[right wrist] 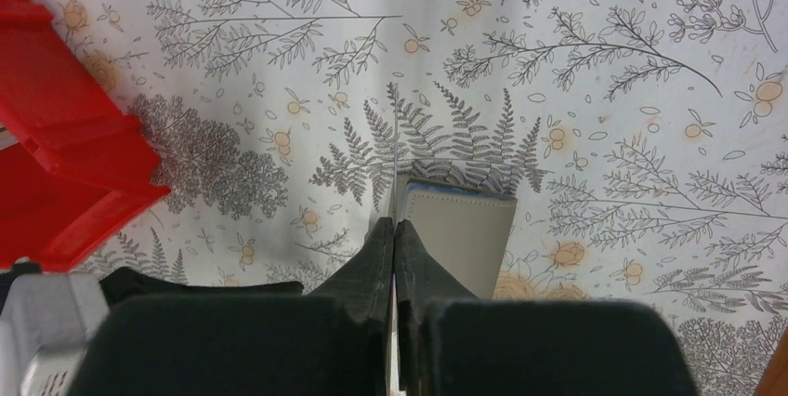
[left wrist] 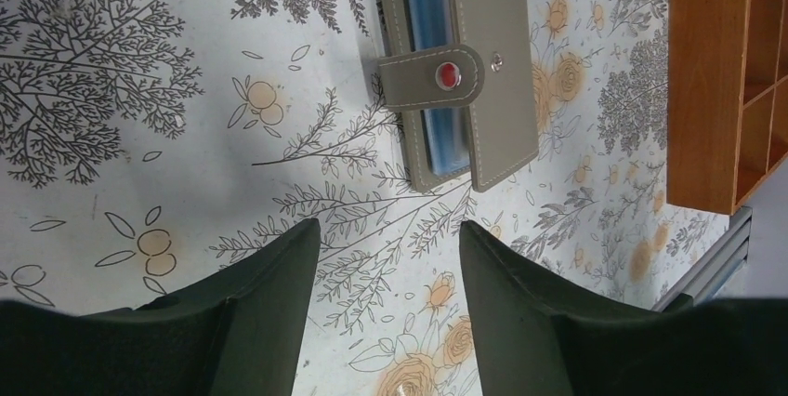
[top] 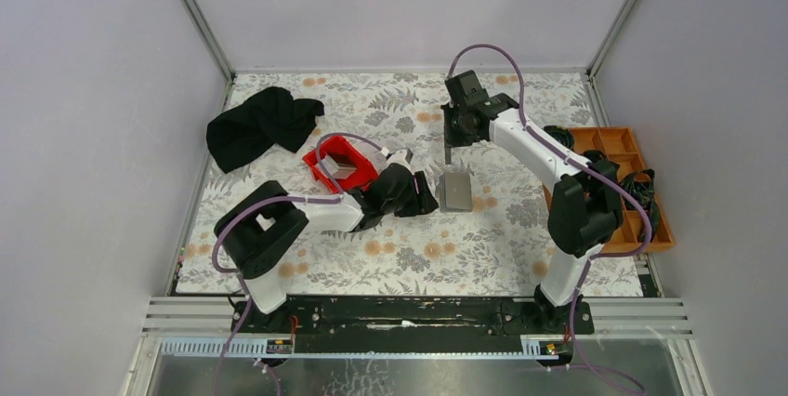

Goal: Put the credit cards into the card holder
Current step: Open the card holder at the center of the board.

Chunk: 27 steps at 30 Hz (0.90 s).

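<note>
The grey card holder lies flat on the floral cloth at mid-table. In the left wrist view the card holder shows a light blue card tucked inside and a strap with a red snap. My left gripper is open and empty, low over the cloth just left of the holder. My right gripper is shut on a thin whitish card, seen edge-on, hanging above the holder's far left edge. In the top view the right gripper hovers just beyond the holder.
A red bin with more cards in it stands left of the holder, behind my left arm; it also shows in the right wrist view. A black cloth lies at the back left. An orange compartment tray sits at the right edge.
</note>
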{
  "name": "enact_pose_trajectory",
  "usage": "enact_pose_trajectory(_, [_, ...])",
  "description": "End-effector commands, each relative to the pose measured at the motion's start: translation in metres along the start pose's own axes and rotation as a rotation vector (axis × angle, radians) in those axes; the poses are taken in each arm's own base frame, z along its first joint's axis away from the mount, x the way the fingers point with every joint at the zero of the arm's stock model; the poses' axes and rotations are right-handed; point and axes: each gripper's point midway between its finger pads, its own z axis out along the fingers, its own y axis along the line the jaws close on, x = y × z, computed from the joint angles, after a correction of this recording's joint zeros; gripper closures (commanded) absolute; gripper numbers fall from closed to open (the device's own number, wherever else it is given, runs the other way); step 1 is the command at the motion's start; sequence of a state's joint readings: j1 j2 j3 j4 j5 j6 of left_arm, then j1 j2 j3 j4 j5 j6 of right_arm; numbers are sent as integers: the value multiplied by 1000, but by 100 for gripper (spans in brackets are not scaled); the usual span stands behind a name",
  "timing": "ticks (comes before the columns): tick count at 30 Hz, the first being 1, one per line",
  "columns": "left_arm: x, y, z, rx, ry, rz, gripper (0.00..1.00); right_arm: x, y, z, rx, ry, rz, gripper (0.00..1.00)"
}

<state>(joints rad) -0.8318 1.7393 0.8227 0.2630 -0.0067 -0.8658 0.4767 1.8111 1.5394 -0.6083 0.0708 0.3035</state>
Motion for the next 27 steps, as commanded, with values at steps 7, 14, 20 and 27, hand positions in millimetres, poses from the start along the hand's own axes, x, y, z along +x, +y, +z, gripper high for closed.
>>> enact_pose_trajectory(7, [-19, -25, 21, 38, -90, 41, 34, 10, -2, -31, 45, -19, -15, 100])
enact_pose_trajectory(14, [-19, -22, 30, -24, -120, 67, 32, 27, 6, -28, 51, 16, -30, 100])
enact_pose_trajectory(20, [-25, -8, 24, -92, -168, 76, 32, 33, 10, -24, 46, 37, -36, 100])
enact_pose_trajectory(27, [-30, 0, 15, -119, -209, 81, 32, 38, 17, -16, 42, 65, -49, 100])
